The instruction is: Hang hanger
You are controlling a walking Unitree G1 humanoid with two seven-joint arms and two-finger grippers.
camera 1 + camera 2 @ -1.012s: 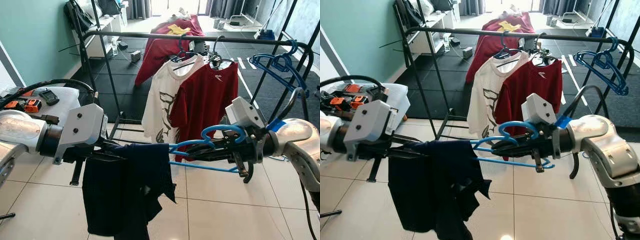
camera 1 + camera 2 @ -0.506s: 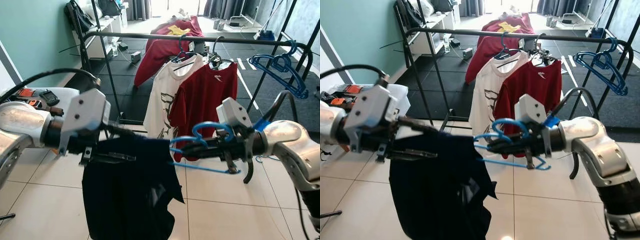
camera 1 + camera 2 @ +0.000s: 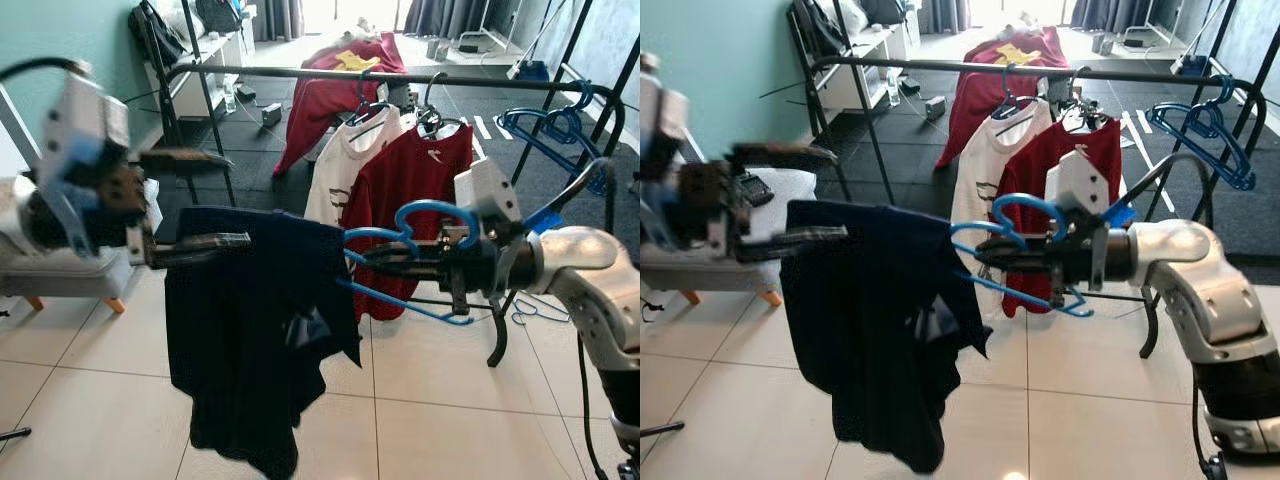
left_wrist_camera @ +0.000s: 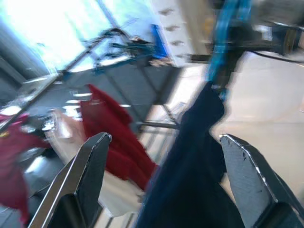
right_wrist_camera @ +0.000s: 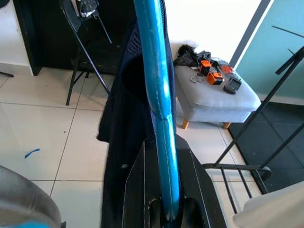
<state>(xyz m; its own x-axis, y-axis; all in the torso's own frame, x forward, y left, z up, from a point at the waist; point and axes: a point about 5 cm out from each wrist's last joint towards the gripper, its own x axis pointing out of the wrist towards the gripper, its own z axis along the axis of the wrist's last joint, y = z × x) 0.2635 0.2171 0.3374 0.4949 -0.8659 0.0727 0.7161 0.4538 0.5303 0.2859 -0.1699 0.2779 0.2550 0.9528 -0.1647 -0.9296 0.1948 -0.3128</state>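
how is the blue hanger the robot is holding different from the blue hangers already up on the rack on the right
The held hanger is gripped by the right tool in front of the rack; the spare blue hangers hang from the rail at its right end. The held one carries a dark garment on one arm; the spare ones are bare. The held one lies tilted sideways; the spare ones hang by their hooks. Both are blue.

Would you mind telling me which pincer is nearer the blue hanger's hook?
The right. The right pincer clamps the blue hanger just below its hook, while the left pincer is off at the dark garment's far shoulder.
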